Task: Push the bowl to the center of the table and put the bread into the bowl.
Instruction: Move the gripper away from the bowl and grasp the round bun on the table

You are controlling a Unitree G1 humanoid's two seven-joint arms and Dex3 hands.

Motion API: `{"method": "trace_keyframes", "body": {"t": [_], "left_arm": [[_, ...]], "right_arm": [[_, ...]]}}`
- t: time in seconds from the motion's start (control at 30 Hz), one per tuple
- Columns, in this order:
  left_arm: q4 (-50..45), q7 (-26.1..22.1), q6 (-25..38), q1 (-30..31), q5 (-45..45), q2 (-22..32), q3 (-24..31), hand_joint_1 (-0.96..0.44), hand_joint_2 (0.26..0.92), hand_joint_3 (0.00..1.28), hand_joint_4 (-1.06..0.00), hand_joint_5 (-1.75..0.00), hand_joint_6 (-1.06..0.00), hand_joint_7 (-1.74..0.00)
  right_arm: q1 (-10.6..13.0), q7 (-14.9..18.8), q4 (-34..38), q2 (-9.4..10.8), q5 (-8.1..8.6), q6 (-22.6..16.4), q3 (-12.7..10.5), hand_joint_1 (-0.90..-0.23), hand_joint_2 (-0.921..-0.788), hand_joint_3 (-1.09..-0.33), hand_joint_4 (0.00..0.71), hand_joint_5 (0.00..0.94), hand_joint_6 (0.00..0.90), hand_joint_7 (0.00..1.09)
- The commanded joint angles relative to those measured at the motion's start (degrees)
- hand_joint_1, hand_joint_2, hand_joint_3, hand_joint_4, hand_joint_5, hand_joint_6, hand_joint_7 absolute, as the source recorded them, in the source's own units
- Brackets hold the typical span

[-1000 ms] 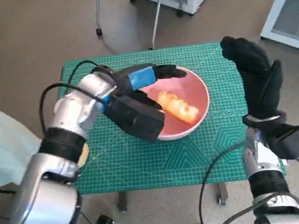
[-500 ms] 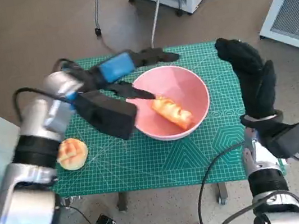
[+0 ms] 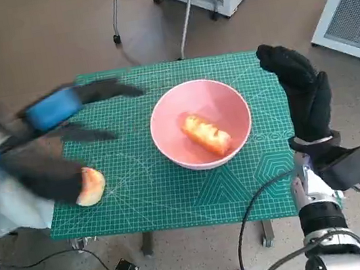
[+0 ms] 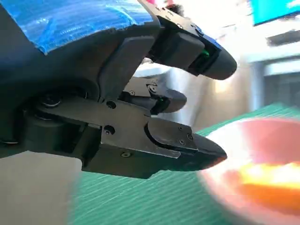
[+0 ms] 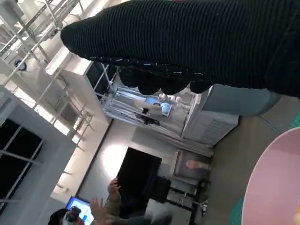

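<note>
Head view takes in the whole desk [image 3: 176,197], covered by a green cutting mat [image 3: 138,176]; wrist views give only fragments. Pink bowl [image 3: 201,123] sits near the desk's middle, a little toward the right side. Bread [image 3: 205,133] lies inside it: elongated, golden-orange with a paler ridged top, set diagonally across the bowl floor. Left wrist view shows the same bowl [image 4: 253,154] and bread [image 4: 262,185] only as a blurred pink-and-orange patch beyond the fingers. Right wrist view catches only a curved slice of pink bowl rim [image 5: 276,183]. A second item, a round bun [image 3: 91,185], rests on the mat near the desk's left edge, partly hidden behind the left arm; neither wrist view shows it. Left hand [image 3: 61,119] is motion-blurred, raised over the desk's left part, well apart from the bowl; its black fingers [image 4: 187,47] are spread and carry nothing, clearest in the left wrist view. Right hand [image 3: 300,92] stands upright at the desk's right edge, just beside the bowl, palm flat, fingers extended and together, empty. Right wrist view alone shows a room beyond: shelving, a screen, and a seated person [image 5: 101,211] with a hand raised.
</note>
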Motion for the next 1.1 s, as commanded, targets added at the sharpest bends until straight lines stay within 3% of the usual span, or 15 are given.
{"method": "trace_keyframes", "body": {"t": [0.03, 0.43, 1.1], "left_arm": [[-4.94, -3.57, 3.03, 7.72, -2.00, 5.57, 4.21, 0.06, 0.898, 0.00, -0.44, -0.04, -0.48, -0.25], [-6.79, -5.20, 4.81, 18.42, -4.58, 8.74, 8.61, 0.07, 0.892, 0.00, -0.42, 0.00, -0.51, -0.09], [-2.28, -4.87, 8.59, 19.55, -0.74, 6.17, 4.03, 0.08, 0.883, 0.00, -0.38, 0.00, -0.52, -0.03]], "right_arm": [[0.94, 0.73, 0.10, 0.69, 0.59, 0.65, 0.23, -0.553, -0.921, -0.813, 0.385, 0.001, 0.043, 0.78], [0.11, 2.63, 1.32, 1.51, 2.22, 1.30, -0.23, -0.547, -0.921, -0.818, 0.385, 0.001, 0.037, 0.80], [0.65, 2.75, 0.38, 0.80, 2.03, 1.95, -0.28, -0.550, -0.921, -0.813, 0.384, 0.001, 0.033, 0.81]]}}
